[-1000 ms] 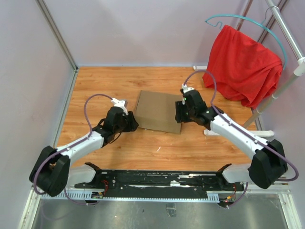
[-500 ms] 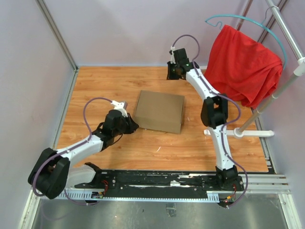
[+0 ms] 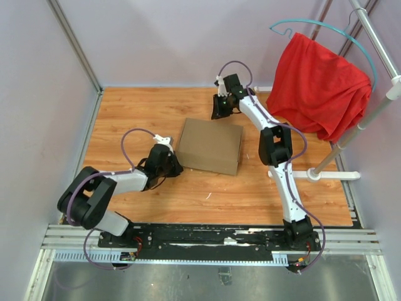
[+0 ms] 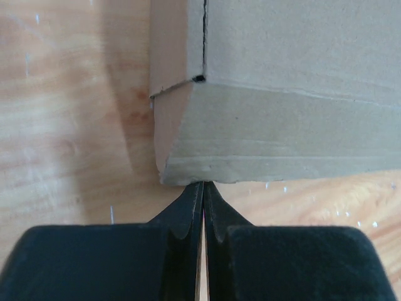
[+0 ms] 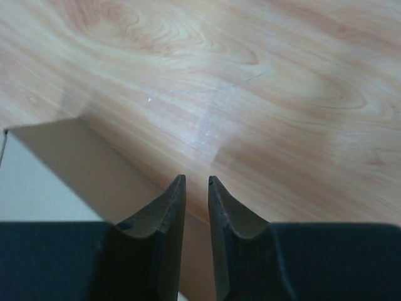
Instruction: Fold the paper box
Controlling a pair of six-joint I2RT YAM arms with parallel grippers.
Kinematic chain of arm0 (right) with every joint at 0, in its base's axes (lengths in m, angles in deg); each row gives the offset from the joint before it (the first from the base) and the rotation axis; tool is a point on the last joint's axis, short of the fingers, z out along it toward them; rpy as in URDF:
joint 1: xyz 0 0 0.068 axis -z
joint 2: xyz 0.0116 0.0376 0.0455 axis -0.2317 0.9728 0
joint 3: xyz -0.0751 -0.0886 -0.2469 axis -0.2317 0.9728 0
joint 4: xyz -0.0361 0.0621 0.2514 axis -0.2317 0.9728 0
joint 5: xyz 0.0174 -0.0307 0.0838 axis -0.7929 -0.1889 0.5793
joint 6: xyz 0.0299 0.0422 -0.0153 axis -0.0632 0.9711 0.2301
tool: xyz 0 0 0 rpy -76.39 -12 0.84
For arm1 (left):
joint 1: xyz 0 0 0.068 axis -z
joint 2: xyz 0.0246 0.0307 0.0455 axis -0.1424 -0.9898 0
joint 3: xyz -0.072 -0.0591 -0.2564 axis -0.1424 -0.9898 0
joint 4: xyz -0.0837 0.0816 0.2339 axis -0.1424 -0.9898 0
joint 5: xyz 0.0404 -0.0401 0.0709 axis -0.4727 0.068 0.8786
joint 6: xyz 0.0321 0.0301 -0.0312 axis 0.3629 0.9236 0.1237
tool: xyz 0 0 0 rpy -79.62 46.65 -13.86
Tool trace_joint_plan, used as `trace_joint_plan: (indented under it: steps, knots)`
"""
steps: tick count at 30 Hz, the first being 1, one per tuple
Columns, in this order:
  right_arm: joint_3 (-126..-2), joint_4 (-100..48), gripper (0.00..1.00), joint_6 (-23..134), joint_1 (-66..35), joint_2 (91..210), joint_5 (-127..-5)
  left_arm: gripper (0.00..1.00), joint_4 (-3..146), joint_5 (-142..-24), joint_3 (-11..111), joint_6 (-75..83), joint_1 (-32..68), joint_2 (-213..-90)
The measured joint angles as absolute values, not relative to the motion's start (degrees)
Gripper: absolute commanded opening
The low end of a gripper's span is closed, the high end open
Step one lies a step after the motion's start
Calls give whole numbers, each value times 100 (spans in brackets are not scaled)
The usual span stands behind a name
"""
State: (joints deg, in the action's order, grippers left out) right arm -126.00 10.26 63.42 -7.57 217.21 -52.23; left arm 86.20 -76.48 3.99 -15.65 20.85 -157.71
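Paper box (image 3: 210,146) flat between two empty grippers
Left gripper (image 4: 203,188) pinched fully closed, the box's corner right at its tips; right gripper (image 5: 196,185) slightly parted, gripping nothing; box edge just beside its left finger.

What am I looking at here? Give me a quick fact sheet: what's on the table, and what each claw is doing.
Surface: wooden table
Main item: paper box, plain brown, lying mid-table
Left gripper: shut, tips at the box's near-left corner
Right gripper: jaws slightly apart, empty, beside the box's far edge
Background: red cloth, hanging at far right
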Motion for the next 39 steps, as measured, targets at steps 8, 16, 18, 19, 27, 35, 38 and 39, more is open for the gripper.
trace_joint_plan:
  steps: [8, 16, 18, 19, 27, 35, 38, 39]
  knots:
    - [-12427, 1260, 23, 5745, -781, 21712, -4771, 1, 8823, -7180, 1391, -1506, 2196, -16901]
    - [-12147, 1192, 22, 4958, -788, 21480, -5167, 0, 8414, -6728, 2071, -1504, 2507, -17358]
    - [-11990, 1185, 22, 4884, -788, 21362, -5333, 1, 8283, -6566, 2162, -1510, 2583, -17389]
    - [-11939, 1198, 22, 4877, -788, 21325, -5383, 2, 8235, -6476, 2182, -1521, 2623, -17391]
    - [-11719, 1419, 20, 5207, -871, 21211, -5604, 17, 7892, -6345, 1629, -1759, 2821, -16748]
    - [-10136, 1251, 21, 5942, -582, 20291, -5875, 27, 7123, -6466, 1181, -1895, 3394, -15688]
    - [-9867, 1262, 21, 6029, -421, 20007, -6187, 28, 7228, -6717, 1183, -1965, 3674, -15540]
    - [-9784, 1266, 21, 6060, -377, 19920, -6358, 28, 7363, -6835, 1183, -1991, 3816, -15538]
